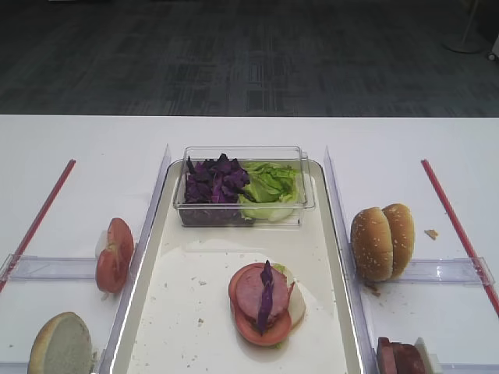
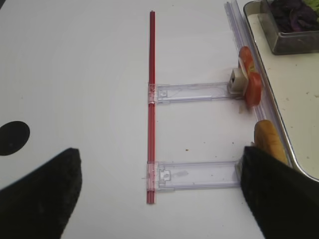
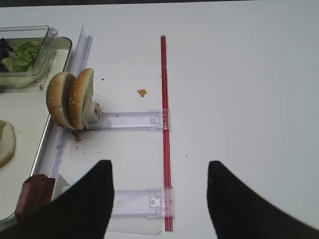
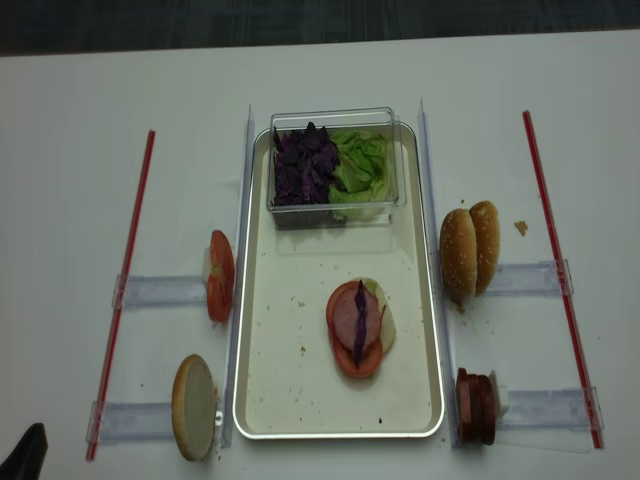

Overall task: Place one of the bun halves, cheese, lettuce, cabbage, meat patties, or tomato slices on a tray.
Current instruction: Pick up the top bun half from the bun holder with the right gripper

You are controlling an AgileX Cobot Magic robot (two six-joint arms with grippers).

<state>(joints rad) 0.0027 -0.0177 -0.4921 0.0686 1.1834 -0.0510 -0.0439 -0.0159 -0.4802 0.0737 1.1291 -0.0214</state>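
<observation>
Tray [image 4: 262, 400] at table centre w/ a part-built stack; both arms back at the near edge, nothing gripped.

Clear plastic box [image 4: 336, 120] sits at the tray's 12 o'clock end: purple cabbage [image 4: 303, 168] in its left half, lettuce [image 4: 361, 166] in its right. Below it, toward 6 o'clock on the tray, a stack: tomato slice [image 4: 347, 358] under a meat patty [image 4: 352, 318] w/ a cabbage strip on top, pale pieces showing at its right. Off-tray at 3 o'clock, two bun halves [image 4: 470, 250] stand on edge, touching; more meat patties [image 4: 476, 405] at 5 o'clock. At 9 o'clock tomato slices [image 4: 219, 275] upright; at 7 o'clock a cut-face bun [image 4: 194, 406]. Right gripper [image 3: 159, 196] spread wide, empty, near its patties. Left gripper [image 2: 159, 191] fingers wide apart, empty.
</observation>
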